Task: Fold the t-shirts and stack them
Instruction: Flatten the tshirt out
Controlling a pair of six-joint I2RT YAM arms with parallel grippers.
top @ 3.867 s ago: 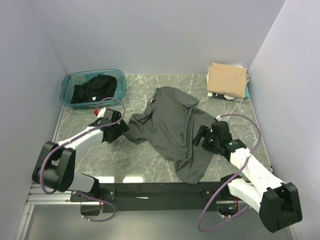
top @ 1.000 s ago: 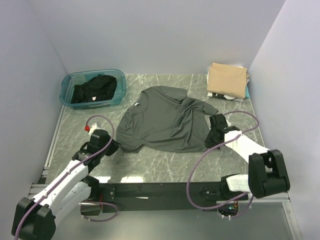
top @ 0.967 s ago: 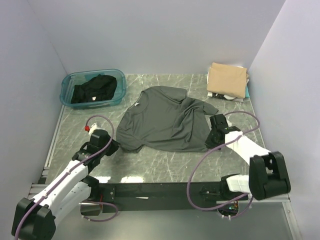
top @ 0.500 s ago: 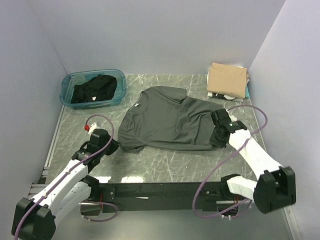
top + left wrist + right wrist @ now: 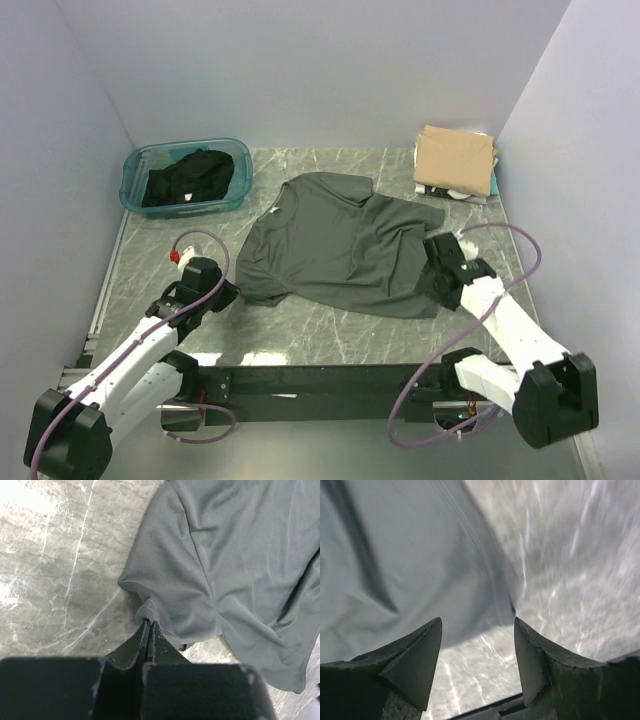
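A dark charcoal-grey t-shirt (image 5: 340, 245) lies spread on the marble table (image 5: 300, 330), mostly flat with a few wrinkles. My left gripper (image 5: 228, 291) is shut on its near left corner, a pinch of hem (image 5: 147, 612) showing between the closed tips. My right gripper (image 5: 437, 285) stands open over the shirt's near right corner (image 5: 485, 615), nothing between its fingers. A folded tan t-shirt (image 5: 455, 157) tops a stack with white and teal cloth at the back right. A black t-shirt (image 5: 185, 178) sits in the teal tub (image 5: 135, 165).
The teal tub stands at the back left. Grey walls (image 5: 60, 150) close in the left, back and right. A black rail (image 5: 320, 380) runs along the near edge. Purple cables (image 5: 505, 270) loop off both arms.
My right gripper has opened and let go of the shirt's right corner after dragging it toward the near right. The shirt now lies flatter. The left gripper has taken hold.
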